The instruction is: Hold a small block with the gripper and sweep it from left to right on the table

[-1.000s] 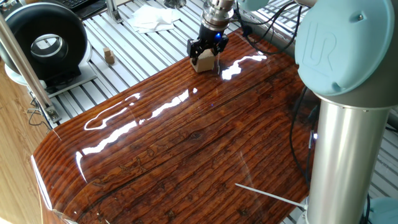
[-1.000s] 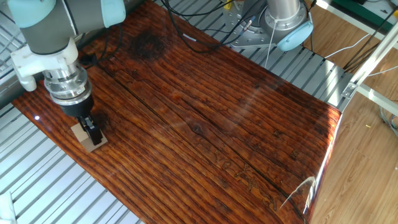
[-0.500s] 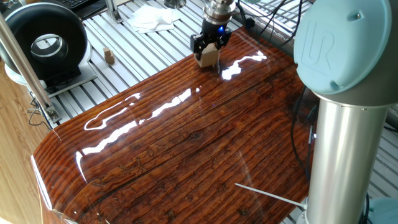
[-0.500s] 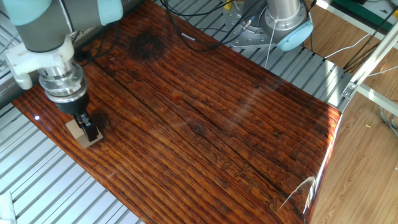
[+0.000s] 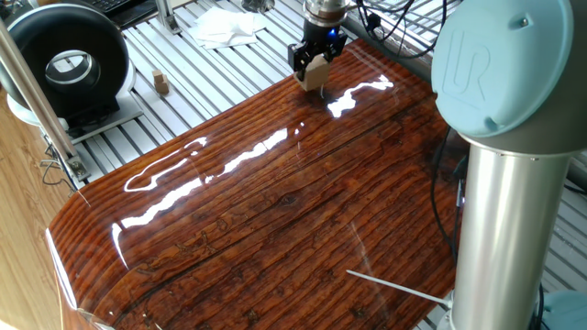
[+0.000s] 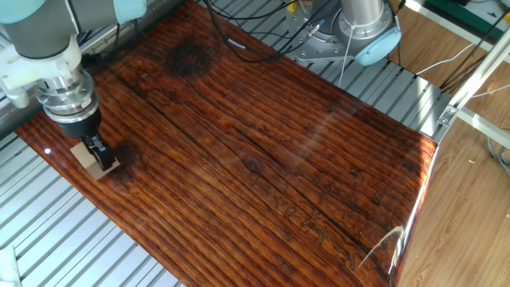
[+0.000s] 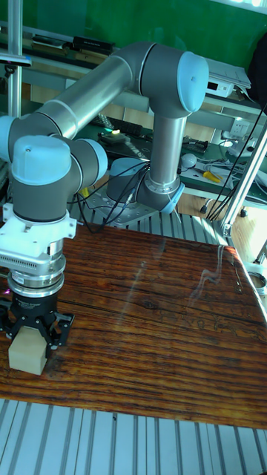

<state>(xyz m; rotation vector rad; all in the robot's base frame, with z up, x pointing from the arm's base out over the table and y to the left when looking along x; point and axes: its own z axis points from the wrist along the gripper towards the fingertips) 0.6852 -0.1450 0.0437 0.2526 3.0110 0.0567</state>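
The small block (image 5: pixel 315 77), a light-tan wooden cube, is held above the table (image 5: pixel 275 211) at its far edge in one fixed view. My gripper (image 5: pixel 316 64) stands upright over the cube, shut on it, with black fingers on both sides. From the other fixed view the small block (image 6: pixel 83 153) hangs near the left corner of the table (image 6: pixel 279 135) under the gripper (image 6: pixel 96 155). The tall fixed view has the small block (image 7: pixel 27 353) at the lower left of the table (image 7: pixel 148 334), clamped in the gripper (image 7: pixel 31 338).
A black round device (image 5: pixel 69 60), a white cloth (image 5: pixel 225 26) and a tiny brown wooden piece (image 5: pixel 160 83) sit on the slatted aluminium surface (image 5: pixel 211 87) beyond the board. The arm's thick column (image 5: pixel 504 192) rises at the right. Cables trail near the arm base (image 6: pixel 362 32).
The gripper has slid along the table's edge with the block in it: farther away and right in one fixed view, leftward toward the corner in the other.
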